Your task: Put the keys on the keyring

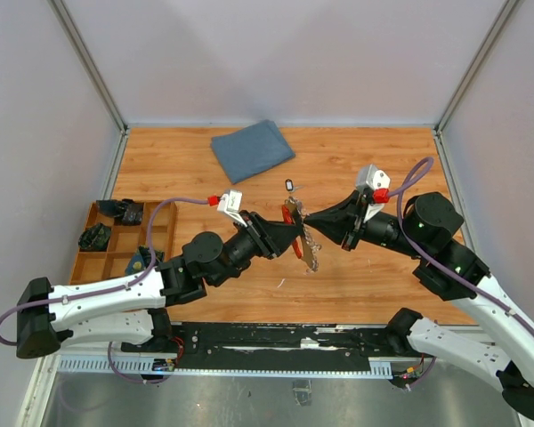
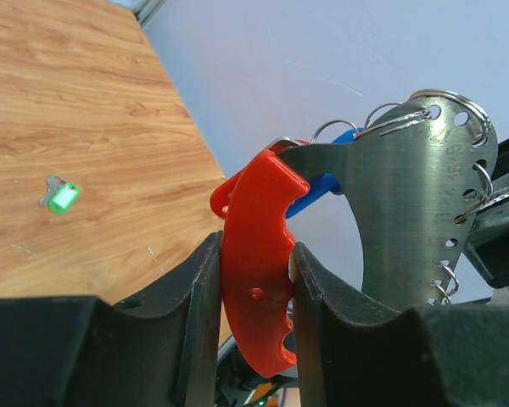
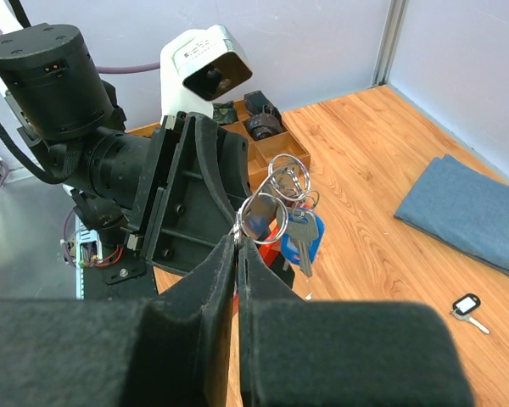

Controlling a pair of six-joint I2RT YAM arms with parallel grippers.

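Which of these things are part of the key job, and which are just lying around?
Job:
red keyring
blue-headed key
loose key on the table, probably

Lying about:
blue cloth
wooden tray of dark bits

The keyring [image 2: 254, 339] pinched in the black left claw [image 2: 254, 254] is bright red. Just right of that claw, the metal plate [image 2: 407, 212] is dull silver, dotted with a curving row of small holes and threaded with silvery wire rings. At the tip of the black right claw [image 3: 237, 242] hangs a blue-headed key [image 3: 305, 242] with a silver blade. Beyond that claw, the table [image 3: 365, 170] is orange-brown wood grain, the cloth [image 3: 471, 212] slate blue, and the loose key [image 3: 467, 307] black-rimmed with a white centre.
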